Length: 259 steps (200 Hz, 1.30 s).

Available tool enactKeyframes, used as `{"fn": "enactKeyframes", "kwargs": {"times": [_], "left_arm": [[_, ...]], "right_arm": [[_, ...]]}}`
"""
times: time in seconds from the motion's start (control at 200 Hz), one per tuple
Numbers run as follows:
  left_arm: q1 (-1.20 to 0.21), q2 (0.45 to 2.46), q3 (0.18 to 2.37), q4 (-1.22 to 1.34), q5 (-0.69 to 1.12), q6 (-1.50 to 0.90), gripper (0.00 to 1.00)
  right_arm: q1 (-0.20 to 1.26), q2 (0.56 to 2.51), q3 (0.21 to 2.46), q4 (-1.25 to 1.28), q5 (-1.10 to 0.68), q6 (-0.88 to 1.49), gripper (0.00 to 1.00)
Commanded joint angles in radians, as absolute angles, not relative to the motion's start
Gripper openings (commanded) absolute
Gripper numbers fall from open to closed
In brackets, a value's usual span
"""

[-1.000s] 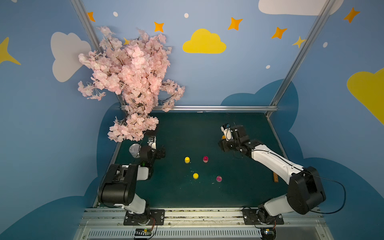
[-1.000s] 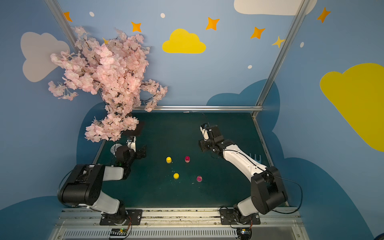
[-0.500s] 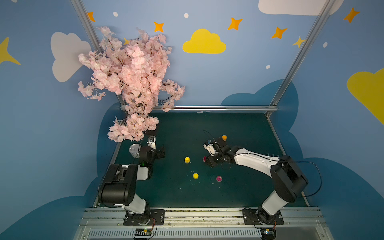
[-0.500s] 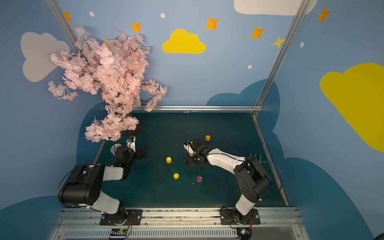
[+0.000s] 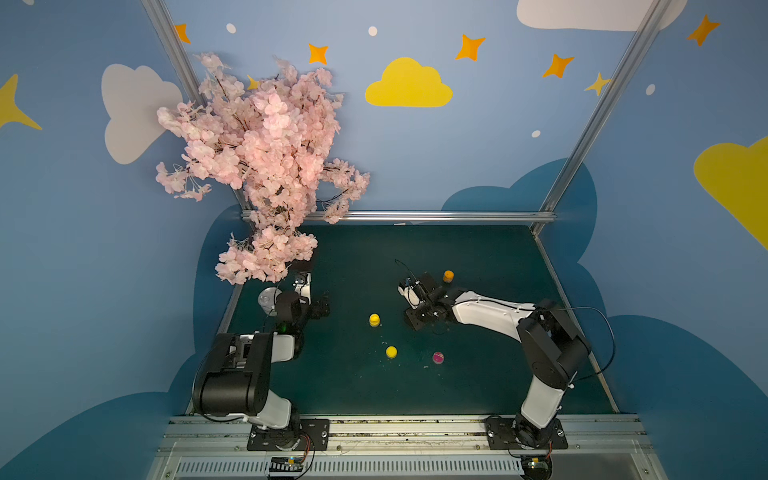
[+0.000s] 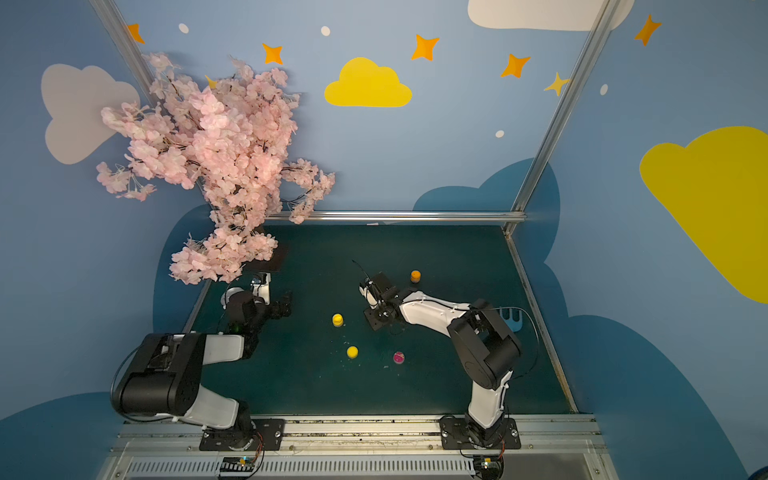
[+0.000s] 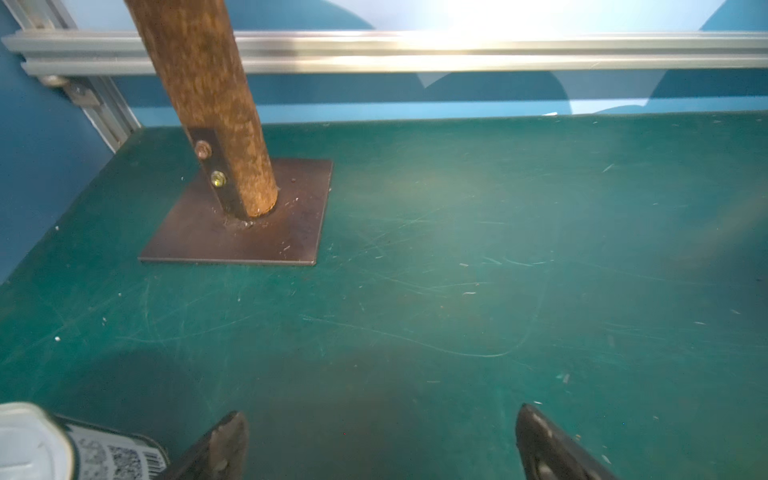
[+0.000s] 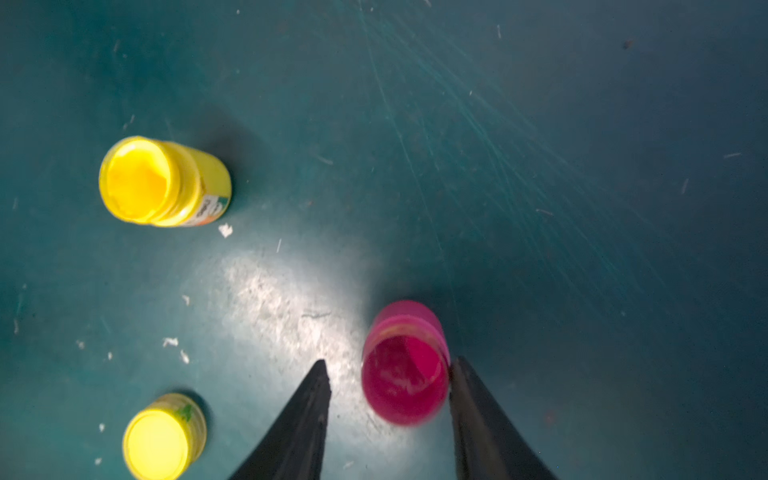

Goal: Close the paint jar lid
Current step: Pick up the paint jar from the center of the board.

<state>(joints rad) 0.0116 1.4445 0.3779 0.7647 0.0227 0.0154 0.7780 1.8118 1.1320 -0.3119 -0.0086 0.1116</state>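
Left arm [image 5: 245, 370]: folded low at the lower left in a top view, forearm reaching up-frame.
Left gripper [image 7: 380, 415]: jaws spread wide, tips at the lower edge of the left wrist view.
Right arm [image 5: 494, 313]: stretched from lower right toward the centre.
Right gripper [image 8: 388, 363]: pointing down, jaws partly apart.

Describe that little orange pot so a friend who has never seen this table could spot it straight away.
Start at the dark green table and find the white right arm reaching across it. Just past its black end, towards the back wall, stands a small pot. It is the only orange one; the yellow pots and the pink piece sit nearer the front.
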Motion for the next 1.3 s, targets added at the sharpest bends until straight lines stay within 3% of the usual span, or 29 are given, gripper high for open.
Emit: {"fn": "enactKeyframes", "kwargs": {"times": [0.0,0.16,0.25,0.431,0.676,0.801,0.981,1.292], "left_arm": [[-0.025,1.312,0.391,0.661,-0.049,0.025,1.00],[-0.129,1.159,0.399,0.523,-0.138,-0.045,1.00],[-0.273,1.103,0.429,0.425,-0.234,-0.023,1.00],[-0.356,1.040,0.494,0.236,-0.102,-0.113,1.00],[-0.405,0.922,0.385,0.317,-0.091,-0.099,0.98],[-0.409,0.923,0.368,0.354,-0.087,-0.125,1.00],[-0.452,1.020,0.336,0.561,0.118,-0.005,0.99],[-0.566,1.203,0.362,0.820,0.249,0.236,0.86]], "right_arm": [[0.781,1.832,1.169,-0.346,0.017,0.110,0.41],[0.780,1.844,1.178,-0.359,0.014,0.108,0.43],[0.780,1.845,1.178,-0.368,0.018,0.109,0.45],[0.782,1.868,1.193,-0.378,0.021,0.112,0.44],[0.779,1.864,1.203,-0.386,0.031,0.114,0.27],[0.766,1.817,1.212,-0.430,0.035,0.100,0.26],[0.722,1.720,1.254,-0.511,-0.087,0.052,0.24],[0.691,1.627,1.411,-0.652,-0.393,-0.049,0.25]]}}
